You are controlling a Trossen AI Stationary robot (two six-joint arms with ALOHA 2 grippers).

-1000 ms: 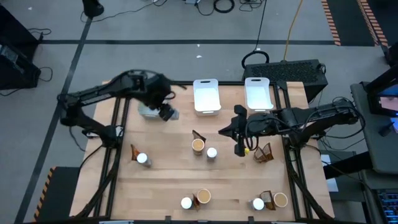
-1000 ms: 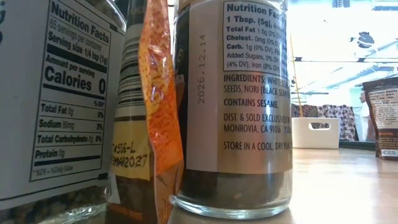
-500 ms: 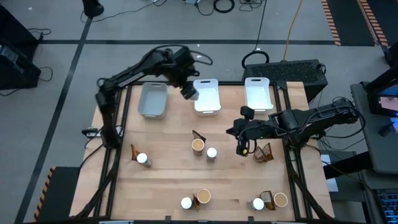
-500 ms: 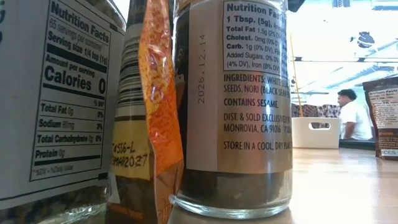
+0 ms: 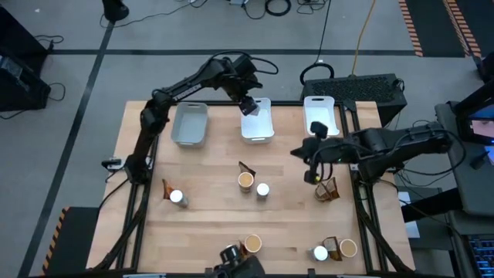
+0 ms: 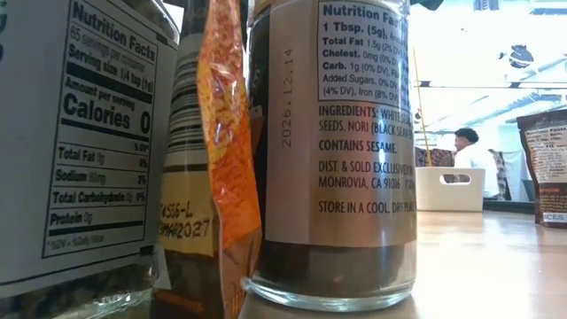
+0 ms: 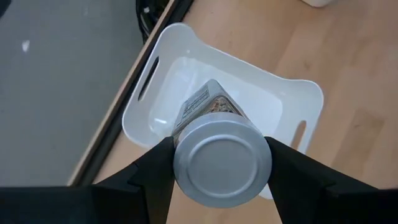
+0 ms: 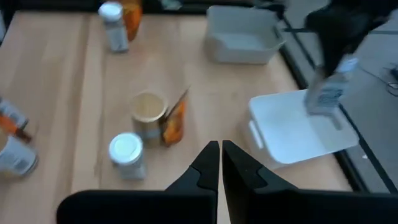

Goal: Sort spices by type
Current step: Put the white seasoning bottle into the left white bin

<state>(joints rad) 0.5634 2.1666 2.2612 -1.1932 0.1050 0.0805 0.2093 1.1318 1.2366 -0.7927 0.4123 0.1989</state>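
Observation:
My left gripper (image 5: 248, 104) is shut on a white-capped jar (image 7: 216, 163) and holds it above the middle white tray (image 5: 257, 123); the right wrist view shows this jar (image 8: 324, 94) hanging over that tray (image 8: 292, 134). My right gripper (image 5: 312, 174) hovers shut and empty over the table's right part, beside a dark pouch (image 5: 328, 189). At mid-table stand a tan-topped tub (image 5: 245, 180), a jar (image 5: 262, 189) and a pouch (image 5: 245, 167). A pouch and a jar (image 5: 177, 198) stand at the left. More spices stand along the near edge (image 5: 332, 249). My left gripper pinches the jar between its two fingers (image 7: 152, 171), one on either side at the cap end (image 7: 186, 134). The fingers come from above, slanting down. The jar is lifted clear, its cap up toward the wrist and its body hanging tilted over the white tray.
A grey tray (image 5: 190, 123) sits at the far left and a second white tray (image 5: 320, 116) at the far right. The low view is filled by two jars (image 6: 332, 151) and an orange pouch (image 6: 217, 151) close up; a person (image 6: 469, 159) shows in the room behind.
My left gripper has carried the jar from over the grey tray toward the table's right and far edges, ending above the middle white tray. My right gripper has shifted a little toward the right edge, still shut. A person has come into the room behind.

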